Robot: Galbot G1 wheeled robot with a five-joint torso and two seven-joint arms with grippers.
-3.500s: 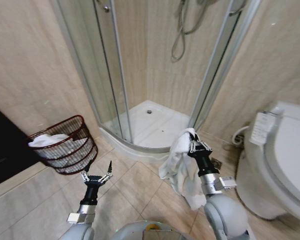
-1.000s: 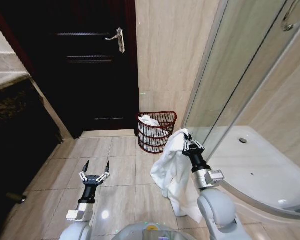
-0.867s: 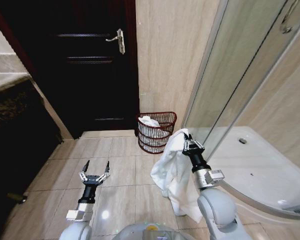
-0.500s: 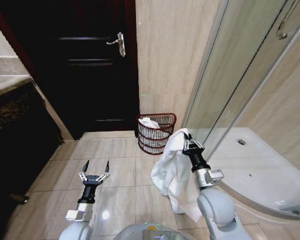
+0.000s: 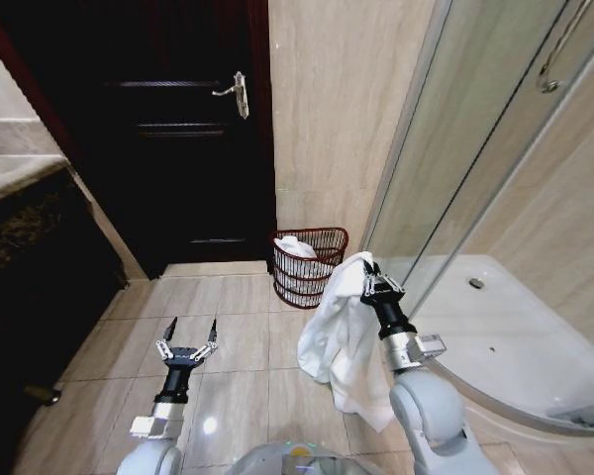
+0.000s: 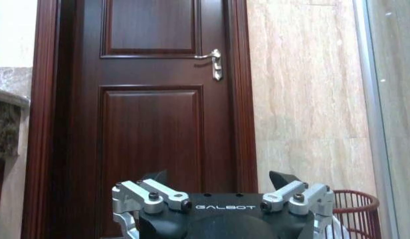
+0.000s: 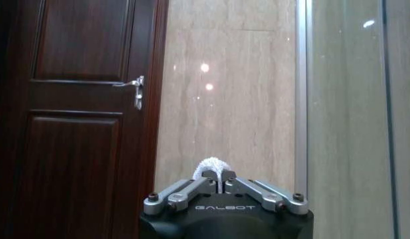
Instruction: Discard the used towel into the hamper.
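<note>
A: Head view: hamper [image 5: 308, 265] on the floor against the wall, beside the door [image 5: 168, 129]; white towel [image 5: 342, 336] hanging free, apart from it.

B: Right gripper [image 5: 373, 285] raised, pinched on the towel's top, likely keeping it off the tiles. Left gripper [image 5: 187, 345] low, fingers spread, empty.

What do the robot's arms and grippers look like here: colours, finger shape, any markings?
Both arms have rounded light-grey shells narrowing to black wrist sections. The left gripper and right gripper have silver metal linkages with visible bolts and dark pointed fingertips. Each black gripper body carries white GALBOT lettering.
</note>
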